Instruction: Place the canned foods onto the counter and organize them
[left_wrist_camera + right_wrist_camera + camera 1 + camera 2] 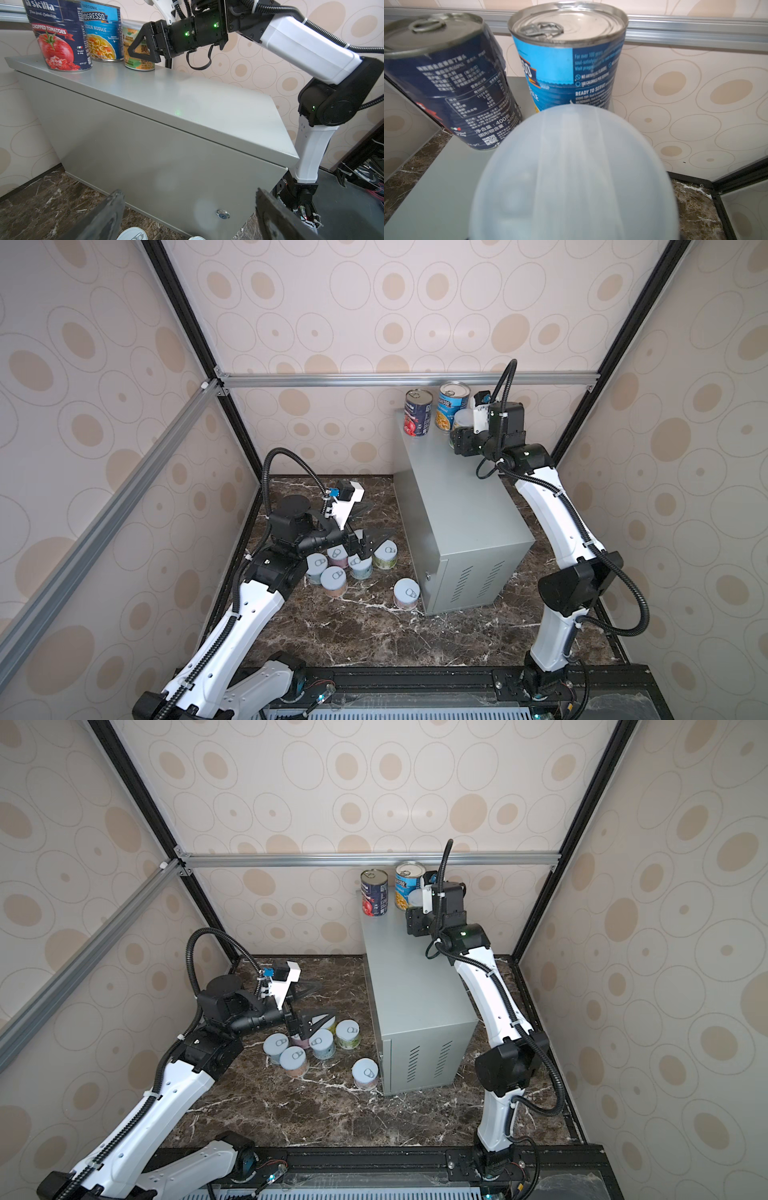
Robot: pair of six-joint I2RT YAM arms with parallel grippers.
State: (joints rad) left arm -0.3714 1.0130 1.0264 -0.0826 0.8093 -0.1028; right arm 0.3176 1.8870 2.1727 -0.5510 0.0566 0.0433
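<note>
The tall grey sheet-metal box with vent slots that serves as the counter (pixel 449 489) stands on the dark brown marble surface (pixel 374 635). At the far end of its top, two taller metal-topped cans stand upright next to each other, a navy-and-red chopped-tomato can (pixel 417 414) and a blue-and-yellow chicken-noodle can (pixel 451 406). Just beside the blue one is a shorter green-and-yellow can with a translucent white lid (pixel 139 64). It is upright with its base down at the counter top, and the right fingers (pixel 145 56) are closed on its sides. In the right wrist view its lid fills the foreground. I cannot tell whether it touches the blue can. The left fingers (pixel 104 218) are spread wide with nothing between them. They are held high over a cluster of short pastel-labelled cans with white pull-tab lids (pixel 333 578) on the marble, near the counter's left side. At least five show in the cluster, standing close together. One more short white-lidded can (pixel 406 593) stands apart from them, just beside the counter's front corner near the small lock (pixel 222 214).
</note>
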